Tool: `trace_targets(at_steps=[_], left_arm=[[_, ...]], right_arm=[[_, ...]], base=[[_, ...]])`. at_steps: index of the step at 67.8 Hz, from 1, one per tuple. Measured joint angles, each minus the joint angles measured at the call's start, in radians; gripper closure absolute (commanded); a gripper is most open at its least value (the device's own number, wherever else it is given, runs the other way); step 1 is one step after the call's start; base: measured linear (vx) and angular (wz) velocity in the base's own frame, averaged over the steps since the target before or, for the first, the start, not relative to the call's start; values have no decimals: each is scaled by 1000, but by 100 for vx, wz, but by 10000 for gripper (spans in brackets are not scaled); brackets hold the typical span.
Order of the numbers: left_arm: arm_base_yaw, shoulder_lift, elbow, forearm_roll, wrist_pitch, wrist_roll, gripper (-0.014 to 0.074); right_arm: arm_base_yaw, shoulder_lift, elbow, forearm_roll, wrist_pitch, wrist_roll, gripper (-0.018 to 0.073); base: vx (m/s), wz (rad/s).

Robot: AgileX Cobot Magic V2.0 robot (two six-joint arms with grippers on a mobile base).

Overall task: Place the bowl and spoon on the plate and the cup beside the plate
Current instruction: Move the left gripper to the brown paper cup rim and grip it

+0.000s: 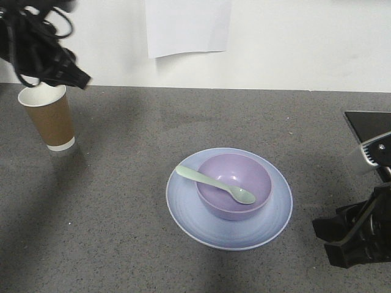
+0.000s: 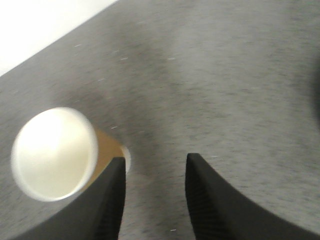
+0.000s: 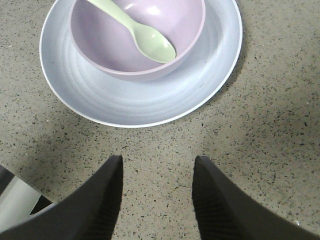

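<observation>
Near the table's (image 1: 122, 244) far left corner, the cup (image 1: 49, 116) is standing upright, apparently empty, well apart from the plate (image 1: 183, 207). The left gripper (image 2: 155, 192) is moving swiftly away above it, released; it should keep withdrawing, leaving the cup where it stands. The bowl (image 1: 234, 186) is sitting on the plate, the spoon (image 1: 215, 184) lying across its rim, scoop inside. The right gripper (image 3: 157, 192) is idling open nearby.

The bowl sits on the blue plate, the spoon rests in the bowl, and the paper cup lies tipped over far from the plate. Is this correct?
Not quite. The cup stands upright, not tipped over; the front-facing view shows this. The rest holds: the bowl sits on the plate, the spoon rests in the bowl, and the cup is far from the plate.
</observation>
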Motion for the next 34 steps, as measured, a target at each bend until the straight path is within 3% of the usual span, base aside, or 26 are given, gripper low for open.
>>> trace_targets(at_steps=[16,34], left_arm=[[173,8,0,-1,-43,-46,345],[281,89,0,-65,-100,-82,351]], right_arm=[[0,0,0,0,0,0,243],[0,0,0,0,0,0,243]], base=[[0,0],[0,0]])
